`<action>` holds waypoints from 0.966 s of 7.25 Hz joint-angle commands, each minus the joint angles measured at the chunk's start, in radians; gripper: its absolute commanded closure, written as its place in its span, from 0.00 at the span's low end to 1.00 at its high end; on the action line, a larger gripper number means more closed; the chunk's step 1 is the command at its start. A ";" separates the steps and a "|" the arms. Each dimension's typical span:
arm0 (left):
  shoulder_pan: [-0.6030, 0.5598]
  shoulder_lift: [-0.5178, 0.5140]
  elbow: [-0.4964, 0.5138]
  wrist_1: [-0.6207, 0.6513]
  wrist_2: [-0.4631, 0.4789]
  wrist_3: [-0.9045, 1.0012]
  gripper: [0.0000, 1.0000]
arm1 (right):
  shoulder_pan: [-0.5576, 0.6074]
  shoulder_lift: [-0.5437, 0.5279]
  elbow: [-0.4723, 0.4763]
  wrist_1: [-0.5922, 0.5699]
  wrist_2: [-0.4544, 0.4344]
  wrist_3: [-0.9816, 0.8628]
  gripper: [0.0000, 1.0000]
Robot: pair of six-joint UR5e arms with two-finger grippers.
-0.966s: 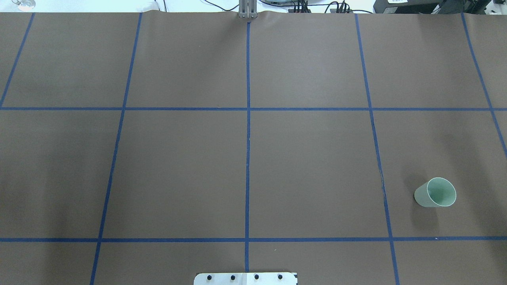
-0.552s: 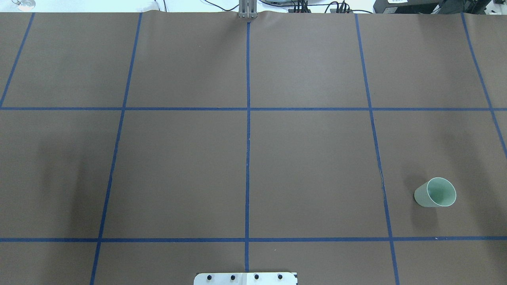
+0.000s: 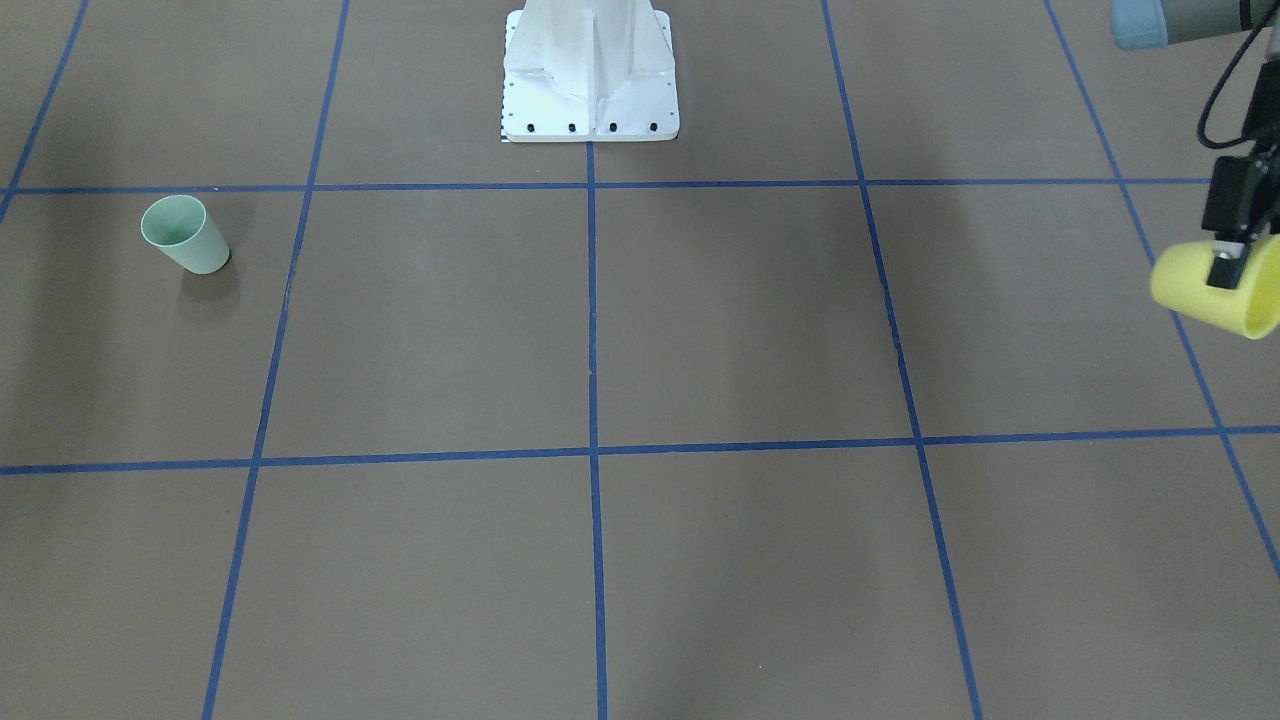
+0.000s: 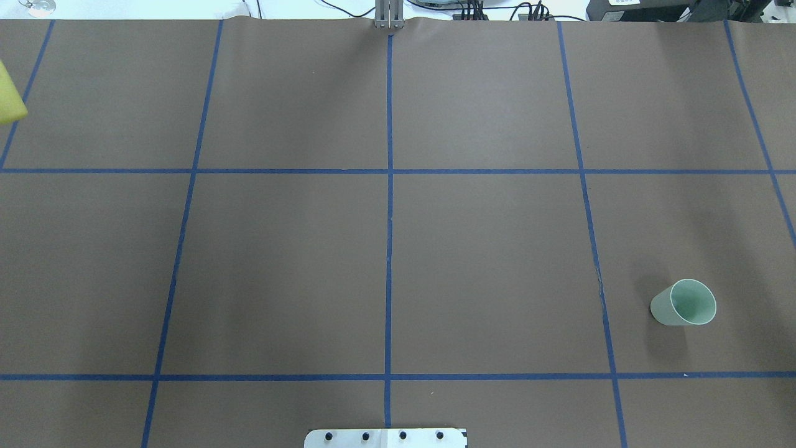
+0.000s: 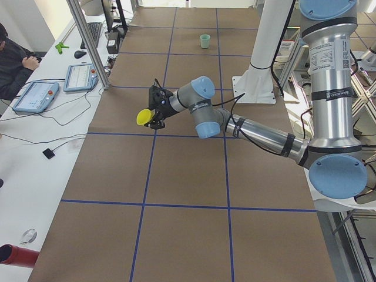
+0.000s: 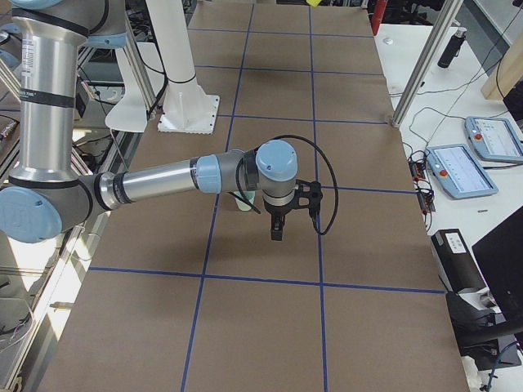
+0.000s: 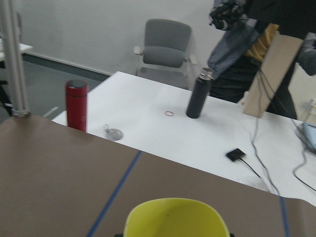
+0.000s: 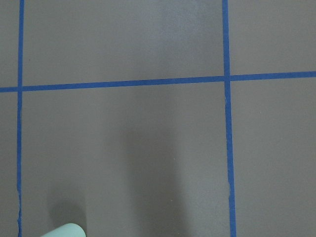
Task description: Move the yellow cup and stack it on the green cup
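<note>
The yellow cup (image 3: 1200, 295) hangs tilted above the table on my left side, and my left gripper (image 3: 1224, 268) is closed around its body. A sliver of the yellow cup (image 4: 9, 94) shows at the overhead view's left edge, and its rim (image 7: 175, 217) fills the bottom of the left wrist view. The green cup (image 4: 684, 303) stands mouth up on the table on my right side, alone (image 3: 187, 235). My right gripper (image 6: 278, 229) hovers over the table a little beyond the green cup (image 6: 243, 202). It is wide open.
The brown table carries a blue tape grid, with the white robot base (image 3: 590, 75) at the near middle edge. A white bench beyond the far edge holds a red bottle (image 7: 75, 104), a black bottle (image 7: 196, 98) and tablets (image 5: 35, 96). A person (image 5: 12, 64) sits there.
The yellow cup's edge has come into the overhead view at the left edge, where nothing showed before. The green cup has not moved.
</note>
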 commanded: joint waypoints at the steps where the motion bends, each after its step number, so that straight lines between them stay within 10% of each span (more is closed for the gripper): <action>1: 0.055 -0.065 -0.027 -0.040 -0.204 -0.002 0.75 | -0.107 0.203 -0.097 -0.006 0.107 0.006 0.01; 4: 0.210 -0.192 0.005 -0.068 -0.211 0.004 0.76 | -0.284 0.493 -0.341 -0.002 0.214 0.006 0.01; 7: 0.435 -0.419 0.130 -0.071 -0.095 0.006 0.76 | -0.399 0.633 -0.389 0.002 0.216 0.026 0.04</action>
